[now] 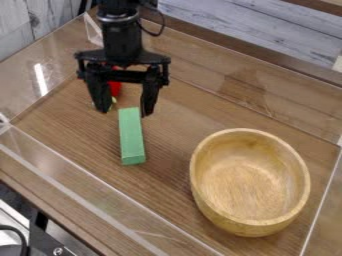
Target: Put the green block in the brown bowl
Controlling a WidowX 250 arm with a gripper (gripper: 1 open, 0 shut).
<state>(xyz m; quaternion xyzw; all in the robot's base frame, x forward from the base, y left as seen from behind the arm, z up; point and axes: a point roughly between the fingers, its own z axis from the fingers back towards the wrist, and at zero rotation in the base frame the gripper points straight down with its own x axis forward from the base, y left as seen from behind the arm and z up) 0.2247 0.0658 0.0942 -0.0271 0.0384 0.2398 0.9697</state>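
Nearest the front edge of the table (80, 170), toward its right side, the brown bowl (250, 181) is sitting upright on the wood-grain surface, showing nothing inside it. To its left, well apart from it and closer to the middle of the table, the green block (131, 136) is lying flat with its long side running from front to back. Just behind the block's far end, the gripper (123, 101) is hanging with its black fingers (98, 95) pointing down; the jaws are standing spread wide, pinching nothing, and the block's far end is showing between them. A small red toy (115, 88) is peeking out between the fingers, mostly hidden. Farther back, near the left rear corner, the arm is rising out of view.
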